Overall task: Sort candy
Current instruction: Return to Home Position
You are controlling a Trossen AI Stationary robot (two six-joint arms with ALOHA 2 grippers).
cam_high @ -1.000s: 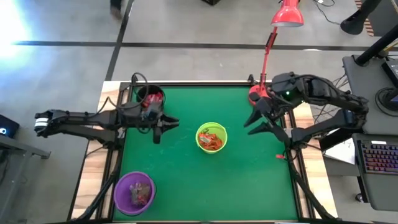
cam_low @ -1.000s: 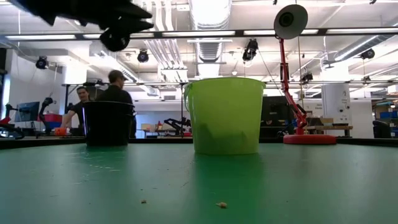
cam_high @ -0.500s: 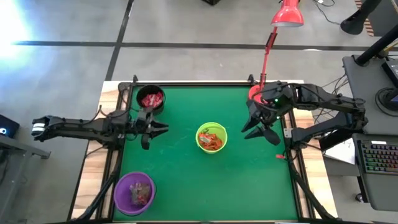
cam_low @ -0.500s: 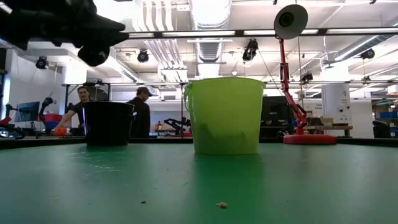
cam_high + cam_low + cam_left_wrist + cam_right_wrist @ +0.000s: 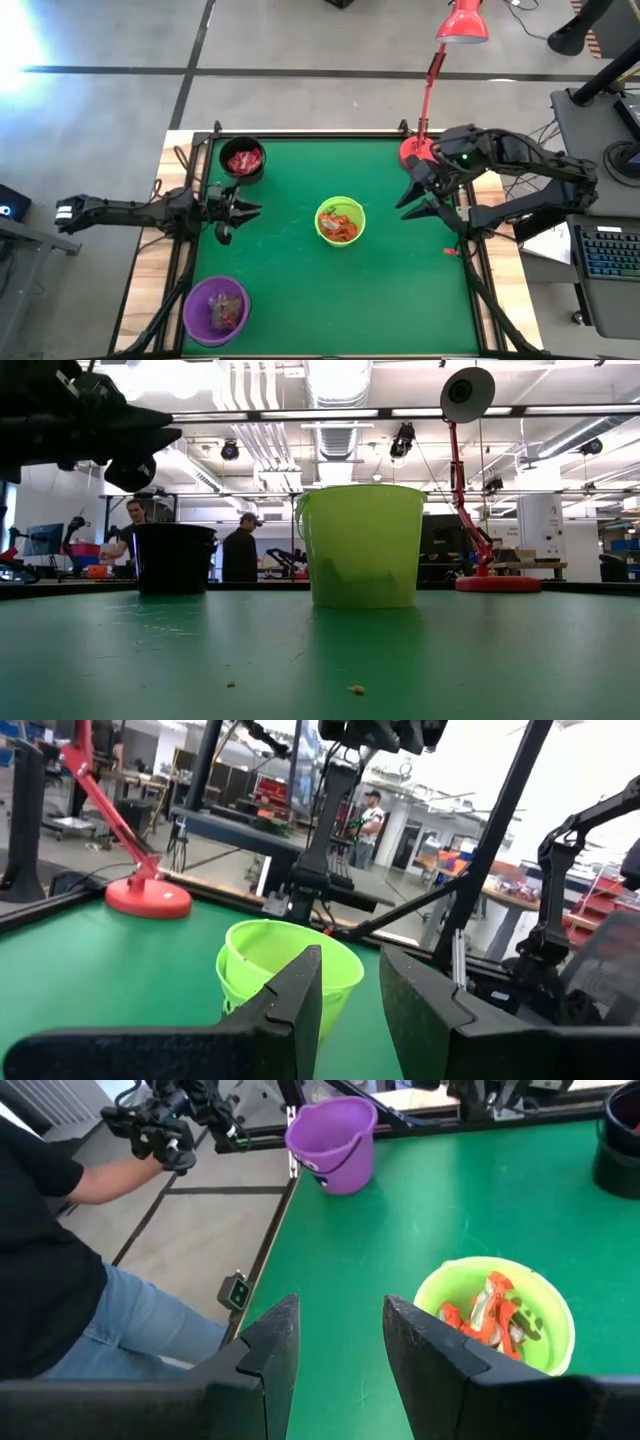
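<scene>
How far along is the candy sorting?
Done, it seems: candy lies in the black bowl, lime-green bowl and purple bowl; the green table shows only crumbs. In hand: nothing, the left gripper and right gripper are open and empty. Remaining: seemingly nothing but parking the arms.

Even overhead light fell on the green table (image 5: pixel 300 285). Hard white glare sat on the floor (image 5: pixel 20 40), at the far left of the high view. In the low view the ceiling strip lights (image 5: pixel 400 412) were bright and the left arm (image 5: pixel 60 425) showed as a black silhouette. The lime-green bowl (image 5: pixel 360 550) cast a soft shadow.
</scene>
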